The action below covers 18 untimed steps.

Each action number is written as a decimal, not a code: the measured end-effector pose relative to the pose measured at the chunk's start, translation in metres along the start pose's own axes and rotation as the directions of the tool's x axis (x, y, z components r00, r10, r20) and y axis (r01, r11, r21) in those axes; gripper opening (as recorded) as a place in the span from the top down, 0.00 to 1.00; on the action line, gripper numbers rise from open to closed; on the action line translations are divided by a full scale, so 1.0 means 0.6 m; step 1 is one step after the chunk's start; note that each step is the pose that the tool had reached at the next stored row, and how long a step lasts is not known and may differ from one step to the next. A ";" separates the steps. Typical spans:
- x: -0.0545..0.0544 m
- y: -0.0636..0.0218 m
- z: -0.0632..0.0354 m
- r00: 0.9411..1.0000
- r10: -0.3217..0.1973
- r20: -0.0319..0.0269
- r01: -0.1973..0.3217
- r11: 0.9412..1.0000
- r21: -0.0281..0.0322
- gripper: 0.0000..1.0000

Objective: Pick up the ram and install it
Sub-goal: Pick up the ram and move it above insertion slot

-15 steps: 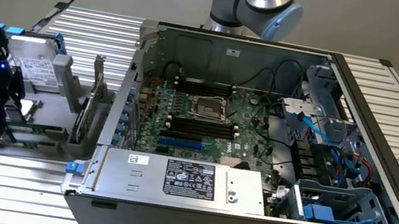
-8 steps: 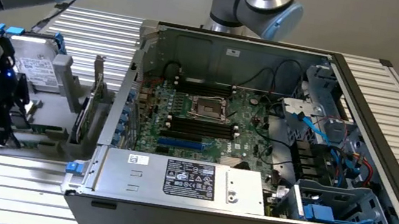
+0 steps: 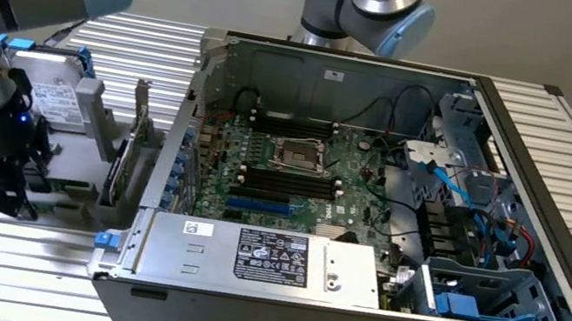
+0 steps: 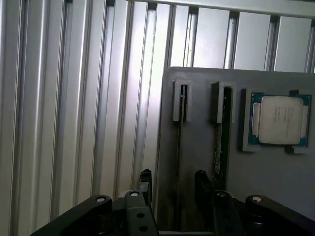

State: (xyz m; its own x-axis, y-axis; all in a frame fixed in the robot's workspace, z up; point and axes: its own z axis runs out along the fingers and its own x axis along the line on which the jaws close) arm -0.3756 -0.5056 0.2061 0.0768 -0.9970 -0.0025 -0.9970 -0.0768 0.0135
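The ram (image 4: 222, 140) stands on edge in a slot of the grey holder (image 4: 275, 182), outside the computer case (image 3: 353, 314). Its long axis runs straight away from the gripper (image 4: 173, 187). Fingers spread wide, holding nothing: this is the pick-up step, I'd say. A clean grasp calls for straddling that thin edge squarely.

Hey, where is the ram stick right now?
In the wrist view the thin green ram stick stands on edge in the grey holder block, in the slot farther from the square silver processor chip, close to the open gripper.
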 end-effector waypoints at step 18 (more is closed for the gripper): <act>-0.003 -0.004 0.015 1.000 0.001 0.000 -0.001 1.000 -0.005 0.52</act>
State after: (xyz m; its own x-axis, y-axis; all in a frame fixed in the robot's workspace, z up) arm -0.3733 -0.5038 0.1969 0.0761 -0.9971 -0.0028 -0.9969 -0.0761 0.0181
